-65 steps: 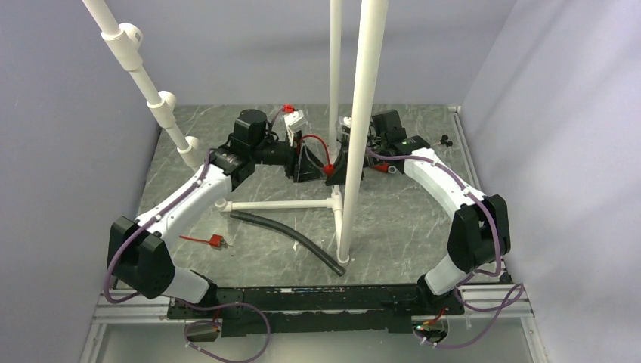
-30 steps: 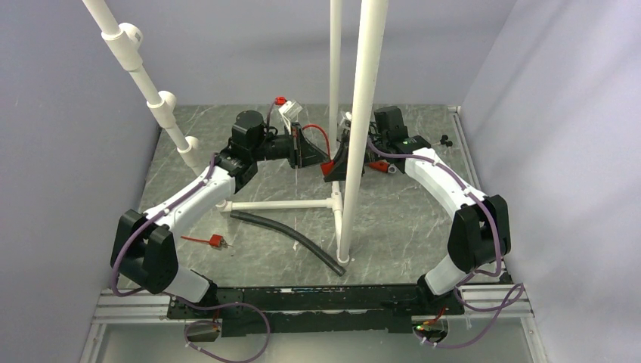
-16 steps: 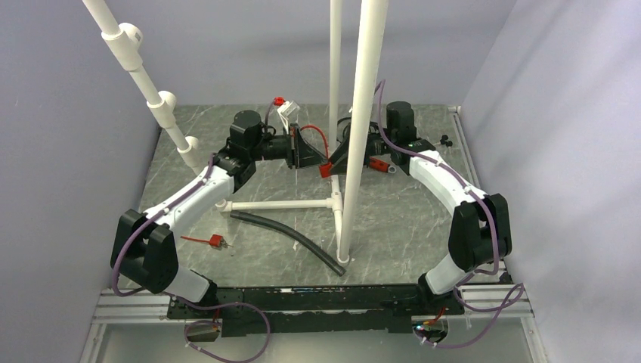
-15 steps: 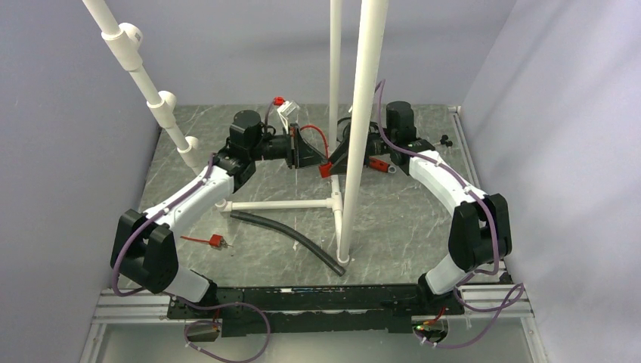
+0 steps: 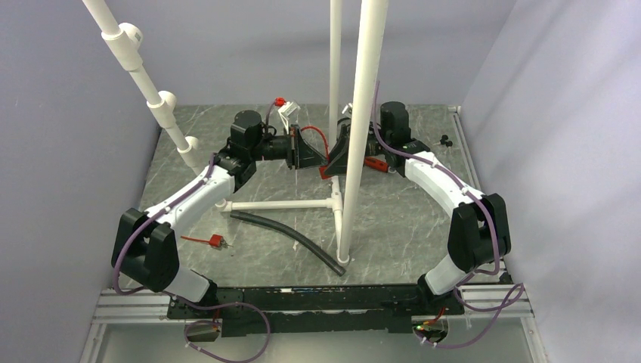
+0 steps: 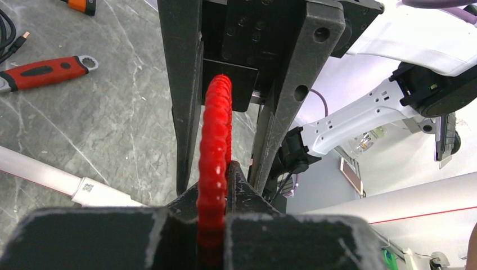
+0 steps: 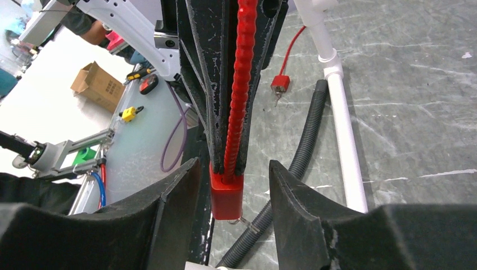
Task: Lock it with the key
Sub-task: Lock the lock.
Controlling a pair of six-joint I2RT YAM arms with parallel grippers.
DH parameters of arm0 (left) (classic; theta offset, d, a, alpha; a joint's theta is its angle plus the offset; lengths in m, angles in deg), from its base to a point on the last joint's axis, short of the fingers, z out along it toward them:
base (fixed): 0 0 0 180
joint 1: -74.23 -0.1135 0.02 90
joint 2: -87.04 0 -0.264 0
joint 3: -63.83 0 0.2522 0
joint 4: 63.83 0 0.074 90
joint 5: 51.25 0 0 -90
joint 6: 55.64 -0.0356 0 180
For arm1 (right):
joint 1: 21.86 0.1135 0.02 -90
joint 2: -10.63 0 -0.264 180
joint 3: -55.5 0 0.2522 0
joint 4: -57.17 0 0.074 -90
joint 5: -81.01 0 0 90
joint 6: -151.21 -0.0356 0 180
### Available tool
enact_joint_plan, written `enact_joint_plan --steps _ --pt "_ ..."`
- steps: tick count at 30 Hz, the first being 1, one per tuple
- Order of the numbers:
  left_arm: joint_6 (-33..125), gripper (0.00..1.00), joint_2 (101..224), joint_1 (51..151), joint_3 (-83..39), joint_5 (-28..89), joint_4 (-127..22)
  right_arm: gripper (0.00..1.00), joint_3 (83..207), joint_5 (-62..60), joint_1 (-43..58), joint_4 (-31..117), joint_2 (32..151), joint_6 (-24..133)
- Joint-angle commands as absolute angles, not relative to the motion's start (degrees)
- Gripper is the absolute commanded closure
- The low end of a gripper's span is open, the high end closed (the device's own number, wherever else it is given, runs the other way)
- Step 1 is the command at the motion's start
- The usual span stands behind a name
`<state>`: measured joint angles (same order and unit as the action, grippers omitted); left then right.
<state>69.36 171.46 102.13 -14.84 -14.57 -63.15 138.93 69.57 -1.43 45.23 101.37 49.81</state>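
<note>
The red lock body [image 7: 226, 197] hangs from its ribbed red cable [image 6: 216, 135]. My left gripper [image 6: 225, 180] is shut on that cable just above the body. A small metal key [image 7: 250, 224] sticks out of the lock's underside. My right gripper [image 7: 233, 169] is open, its fingers on either side of the lock body with a gap on each side. In the top view the two grippers meet nose to nose behind the tall white pipe, the left gripper [image 5: 306, 151] facing the right gripper [image 5: 339, 157], with the lock [image 5: 325, 172] below them.
A tall white pipe frame [image 5: 355, 151] stands in front of the grippers, with a cross pipe [image 5: 280, 205] on the table. A black corrugated hose [image 5: 291, 240] and a red plug on a wire [image 5: 213, 241] lie nearer. A red-handled wrench [image 6: 45, 72] lies behind.
My right gripper has opened wider and shifted slightly left around the lock body. Over the last second the left arm has held still with the cable.
</note>
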Motion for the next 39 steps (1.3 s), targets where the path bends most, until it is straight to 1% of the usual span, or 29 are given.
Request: enact_joint_plan --steps 1,5,7,8,10,11,15,17,18,21,22,23,26,27,28,29,30,31,32,33,35,39 --pt "69.8 1.0 171.3 102.0 -16.6 -15.9 -66.1 0.54 138.5 71.2 -0.9 45.6 100.4 51.4" --pt "70.1 1.0 171.6 102.1 -16.7 -15.7 -66.5 0.68 138.3 71.0 -0.8 44.9 100.3 52.1" --pt "70.1 1.0 171.5 102.0 -16.8 -15.6 -66.4 0.71 138.4 71.0 -0.8 44.7 100.4 52.3" --pt "70.0 1.0 171.5 102.1 -16.8 -15.6 -66.4 0.68 138.5 71.0 -0.8 44.4 100.4 52.5" --pt "70.0 1.0 171.5 102.1 -16.8 -15.7 -66.4 0.51 138.7 70.9 -0.8 43.8 100.6 52.5" --pt "70.0 1.0 171.5 102.1 -16.8 -15.7 -66.4 0.48 138.7 70.9 -0.8 43.7 100.5 52.6" --pt "70.0 1.0 171.5 101.9 -16.7 -15.8 -66.5 0.48 139.1 70.9 -0.8 41.4 100.8 54.2" --pt "70.0 1.0 171.6 101.9 -16.7 -15.8 -66.5 0.52 139.4 71.0 -0.8 40.5 101.0 55.0" --pt "70.1 1.0 171.6 101.9 -16.7 -15.9 -66.6 0.56 139.3 70.9 -0.8 40.8 101.0 54.9" --pt "70.3 1.0 171.6 101.9 -16.7 -15.8 -67.2 0.56 139.2 70.9 -0.7 41.1 101.3 54.1" --pt "70.1 1.0 171.7 101.9 -16.9 -15.8 -67.0 0.59 139.1 71.1 -0.7 41.4 101.4 53.8" --pt "69.9 1.0 171.8 101.9 -17.0 -15.7 -66.7 0.65 139.1 71.0 -0.7 41.5 101.4 53.8" --pt "69.7 1.0 171.8 101.8 -17.3 -15.7 -66.4 0.89 138.8 70.6 -0.7 43.0 101.2 52.4" --pt "69.3 0.96 171.8 101.8 -17.6 -15.7 -65.8 0.96 138.5 70.5 -0.7 45.1 101.2 51.1" --pt "69.0 0.84 171.9 101.6 -18.0 -15.6 -65.2 1.0 138.3 70.2 -0.8 46.5 101.1 49.7" --pt "68.8 0.67 171.9 101.3 -18.5 -15.6 -64.5 1.0 137.9 69.9 -0.9 48.6 101.0 48.3" --pt "68.7 0.54 171.7 101.0 -18.9 -15.5 -63.9 1.0 137.3 69.4 -1.1 50.6 100.8 46.5" --pt "68.4 0.42 171.5 100.6 -19.2 -15.4 -63.2 1.0 136.7 68.9 -1.3 53.6 100.6 44.2" --pt "68.0 0.35 171.0 100.1 -19.5 -15.1 -62.3 1.0 135.7 68.1 -1.6 57.2 100.3 39.8" --pt "67.5 0.32 170.5 99.6 -19.6 -14.7 -61.4 1.0 134.6 66.4 -1.9 61.2 100.1 35.8" --pt "66.3 0.29 169.0 98.6 -19.6 -13.2 -59.4 1.0 132.1 63.4 -2.7 69.6 99.6 27.5" --pt "64.1 0.29 164.6 96.8 -17.1 -7.8 -55.1 1.0 130.0 57.3 -3.2 78.5 99.1 16.0"
